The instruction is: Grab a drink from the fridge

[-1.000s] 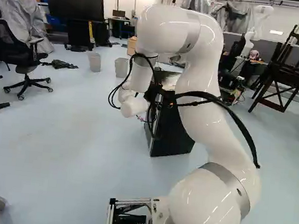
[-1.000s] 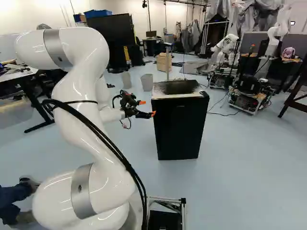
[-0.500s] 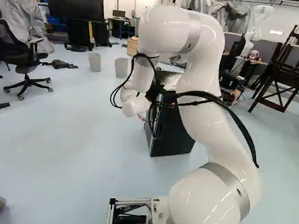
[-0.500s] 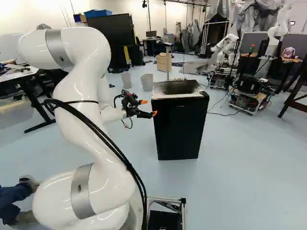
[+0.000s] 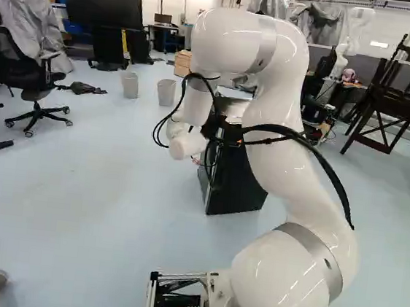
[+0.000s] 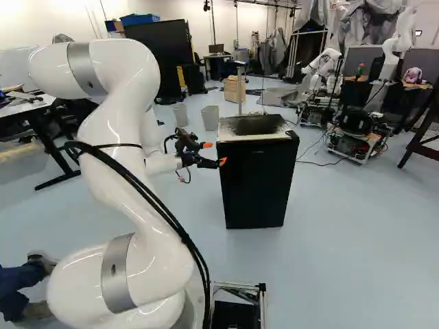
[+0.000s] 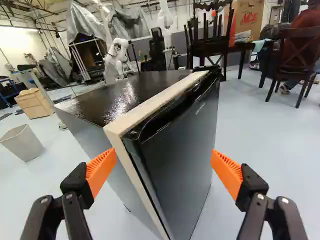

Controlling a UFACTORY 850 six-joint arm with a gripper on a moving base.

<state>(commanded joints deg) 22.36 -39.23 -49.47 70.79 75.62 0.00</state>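
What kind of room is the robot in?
Probably a robot lab or workshop: another robot stands across the room, wheeled machines sit on the floor, and grey sheets cover some things.

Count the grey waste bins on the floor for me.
2. One waste bin stands ahead, on the side towards the large black screen; the second bin stands beside it, nearer the fridge. More could be hidden behind the fridge.

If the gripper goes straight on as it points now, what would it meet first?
Most likely the fridge, near its upright door edge, seen between the open fingers of the gripper; the depth is hard to judge.
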